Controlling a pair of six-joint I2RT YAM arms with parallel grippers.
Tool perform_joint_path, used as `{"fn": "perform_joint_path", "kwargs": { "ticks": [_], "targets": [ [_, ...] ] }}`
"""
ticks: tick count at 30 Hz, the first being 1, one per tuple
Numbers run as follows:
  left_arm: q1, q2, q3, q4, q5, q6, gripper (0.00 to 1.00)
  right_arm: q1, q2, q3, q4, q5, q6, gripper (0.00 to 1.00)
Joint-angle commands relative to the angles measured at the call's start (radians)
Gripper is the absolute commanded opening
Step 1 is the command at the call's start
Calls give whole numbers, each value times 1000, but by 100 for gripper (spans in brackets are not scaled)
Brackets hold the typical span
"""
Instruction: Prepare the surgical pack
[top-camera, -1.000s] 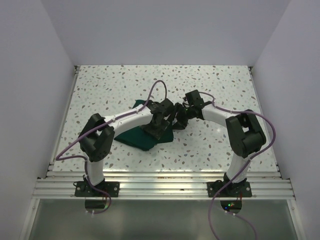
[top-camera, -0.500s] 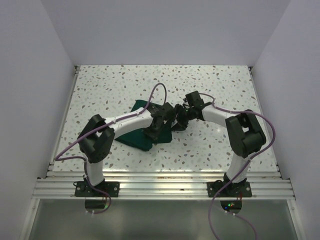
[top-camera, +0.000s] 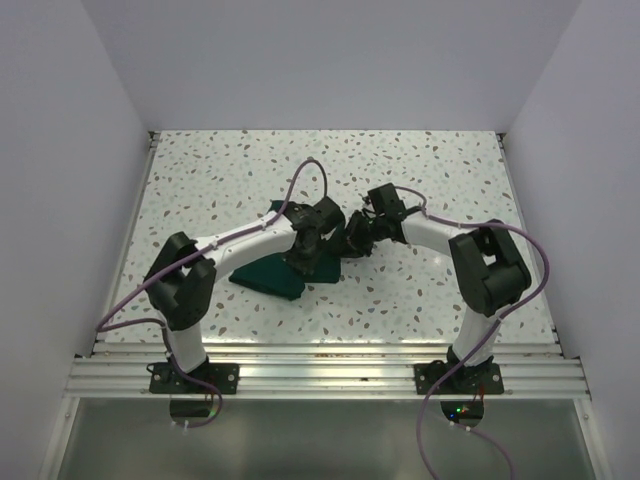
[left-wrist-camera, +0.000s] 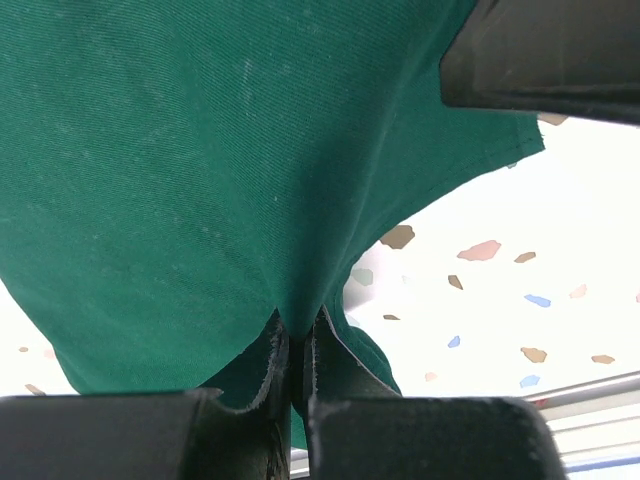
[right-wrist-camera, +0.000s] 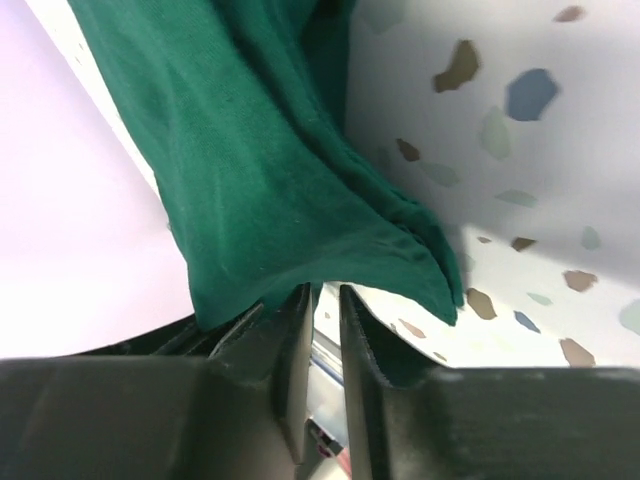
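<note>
Dark green cloth, the drape (top-camera: 262, 275), lies folded on the speckled desk (top-camera: 220, 180) a little left of centre in the overhead view. Both arms reach in to its right-hand edge. The left pincer (top-camera: 303, 258) is down on the cloth and the right pincer (top-camera: 352, 240) is just beside it at the right; their tips are too small here to read. No tray, gauze or instruments show. In the left wrist view, the drape (left-wrist-camera: 180, 180) fills the upper left of the frame. The left pincer (left-wrist-camera: 297, 350) at bottom centre is pressed together on a raised ridge of the fabric, with bare desk (left-wrist-camera: 520, 280) to the right. In the right wrist view, the drape (right-wrist-camera: 260, 170) hangs in folds down the left and centre, and its layered corner reaches the tips of the right pincer (right-wrist-camera: 325, 310). A thin gap shows between that pincer's jaws, and whether any cloth sits in it cannot be told; the desk (right-wrist-camera: 500, 180) shows at right. The step in hand looks like taking hold of one edge of the drape to fold or open it. The next move probably calls for a sure grip on the right side first. Then both arms should lift evenly, so the fabric rises as one edge and does not slip free or bunch.
</note>
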Motion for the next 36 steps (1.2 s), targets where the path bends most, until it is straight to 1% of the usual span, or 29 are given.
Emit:
{"fn": "perform_joint_path", "kwargs": {
  "ticks": [1,7,9,11,15,17,18,21,23,27,29,32,36],
  "targets": [
    [12,-63,18,30,60,34,0,25,1,17,63,-21,1,16],
    [25,-85,62,33,110,65,0,88,33,21,172,-27,50,7],
    [27,-83,74,31,135,73,0,102,39,27,187,-30,69,5],
    [28,-80,91,36,158,76,0,119,39,29,238,-30,85,4],
    [28,-83,103,51,189,84,0,137,55,24,313,-28,125,4],
    [28,-91,108,57,189,84,0,149,70,27,379,-41,145,4],
    [28,-92,108,60,210,88,0,152,76,27,426,-42,155,4],
    [27,-92,111,56,210,94,0,165,122,30,486,-41,188,4],
    [28,-95,110,56,206,93,0,172,182,40,496,-51,202,4],
    [30,-101,102,76,227,84,0,191,230,41,538,-42,196,5],
    [30,-101,99,80,228,79,0,189,239,50,539,-50,175,7],
    [31,-101,100,74,227,74,0,169,211,55,441,-44,104,7],
    [50,-98,96,59,221,70,0,99,103,23,269,-33,-2,8]
  ]
}}
